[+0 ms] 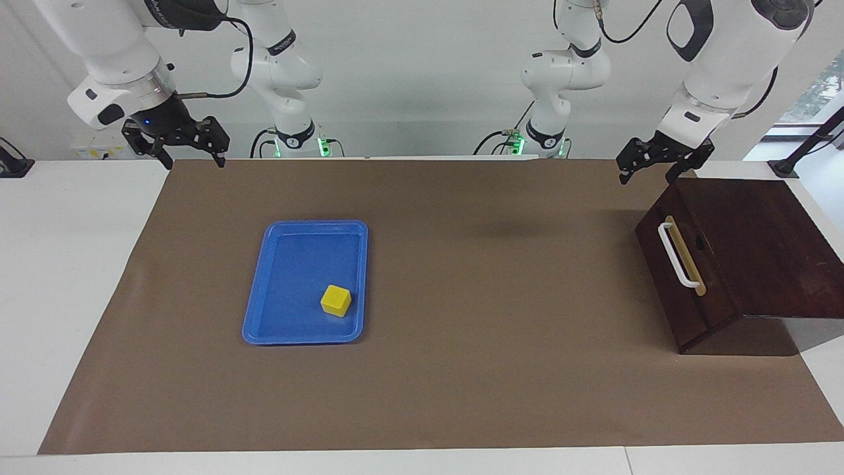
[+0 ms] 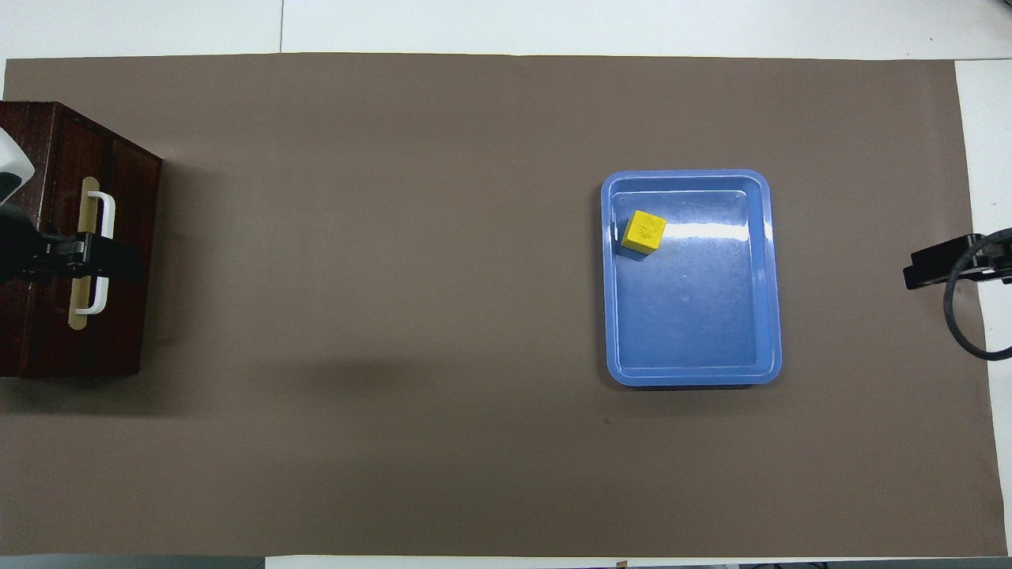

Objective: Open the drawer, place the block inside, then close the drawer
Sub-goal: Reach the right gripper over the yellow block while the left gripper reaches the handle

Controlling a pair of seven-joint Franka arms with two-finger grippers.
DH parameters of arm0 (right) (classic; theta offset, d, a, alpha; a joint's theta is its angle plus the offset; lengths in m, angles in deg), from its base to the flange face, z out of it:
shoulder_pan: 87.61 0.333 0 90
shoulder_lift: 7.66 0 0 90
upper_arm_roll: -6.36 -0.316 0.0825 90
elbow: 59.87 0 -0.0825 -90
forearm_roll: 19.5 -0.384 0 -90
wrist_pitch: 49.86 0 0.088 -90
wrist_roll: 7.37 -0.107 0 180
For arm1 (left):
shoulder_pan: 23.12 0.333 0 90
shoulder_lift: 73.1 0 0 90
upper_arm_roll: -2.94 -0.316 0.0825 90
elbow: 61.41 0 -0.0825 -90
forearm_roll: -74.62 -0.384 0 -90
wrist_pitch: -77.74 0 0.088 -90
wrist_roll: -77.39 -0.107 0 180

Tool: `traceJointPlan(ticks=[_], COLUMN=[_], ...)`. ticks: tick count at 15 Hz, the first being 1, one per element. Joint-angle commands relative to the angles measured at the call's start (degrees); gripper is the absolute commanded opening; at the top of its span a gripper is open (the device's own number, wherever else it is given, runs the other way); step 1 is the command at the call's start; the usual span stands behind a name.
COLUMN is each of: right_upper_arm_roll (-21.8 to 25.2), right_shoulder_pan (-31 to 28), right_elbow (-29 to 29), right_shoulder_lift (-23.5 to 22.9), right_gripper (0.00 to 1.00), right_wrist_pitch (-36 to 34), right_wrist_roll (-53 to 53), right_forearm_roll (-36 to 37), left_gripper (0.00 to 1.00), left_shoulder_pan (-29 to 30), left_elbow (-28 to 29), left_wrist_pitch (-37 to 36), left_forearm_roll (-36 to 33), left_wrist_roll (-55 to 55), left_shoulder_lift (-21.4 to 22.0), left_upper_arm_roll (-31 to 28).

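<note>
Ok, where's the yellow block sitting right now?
The block lies in the blue tray, in the tray's corner farthest from the robots and nearest the drawer, toward the right arm's end of the table; neither gripper is near it.

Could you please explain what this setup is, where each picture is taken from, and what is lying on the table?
These are two white robot arms, each ending in a black two-finger gripper. One picture faces the robots from across the table; the other looks down from above their end. On the brown mat lie a blue plastic tray holding a small yellow cube, and a dark brown wooden box whose drawer with a white bar handle is shut. The left gripper hangs open above the box; the right gripper waits open over the mat's edge. Nothing is held.
</note>
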Motion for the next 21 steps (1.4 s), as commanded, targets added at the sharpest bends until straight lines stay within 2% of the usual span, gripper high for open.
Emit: traceJointPlan(ticks=[1,5,10,13,16,19,21], right_upper_arm_roll=[-0.7,-0.7,-0.7,-0.6,-0.6,-0.7,-0.7], right_shoulder_pan=[-0.3,-0.4,-0.5,-1.2,-0.9,1.8,1.9], right_elbow=[4.2,10.2,16.6,16.8,16.8,19.2,19.6], right_shoulder_lift=[2.5,3.9,3.7,-2.1,-8.4,-11.2,-13.9], right_gripper=[1.0,1.0,1.0,1.0,1.0,1.0,1.0], right_wrist_pitch=[1.7,6.4,15.3,22.3,31.7,37.2,36.9], right_wrist_roll=[-7.7,-22.9,-42.4,-55.4,-70.1,-74.2,-74.9], right_forearm_roll=[-1.2,-8.6,-19.7,-30.2,-41.1,-46.3,-48.2], left_gripper=[1.0,1.0,1.0,1.0,1.0,1.0,1.0], left_shoulder_pan=[0.1,0.1,-0.4,-0.4,0.3,0.9,1.5], left_elbow=[1.9,3.0,3.7,3.7,6.1,9.0,9.7], left_wrist_pitch=[3.0,7.5,15.5,19.9,23.8,26.5,27.1], left_forearm_roll=[-1.3,-9.1,-19.6,-23.3,-24.6,-25.4,-25.6], left_wrist_roll=[1.4,2.9,4.3,4.3,4.5,4.6,4.6], left_shoulder_lift=[1.0,-2.0,-9.8,-13.1,-13.7,-13.5,-13.5], left_upper_arm_roll=[0.1,0.1,0.1,0.1,0.1,0.1,0.1])
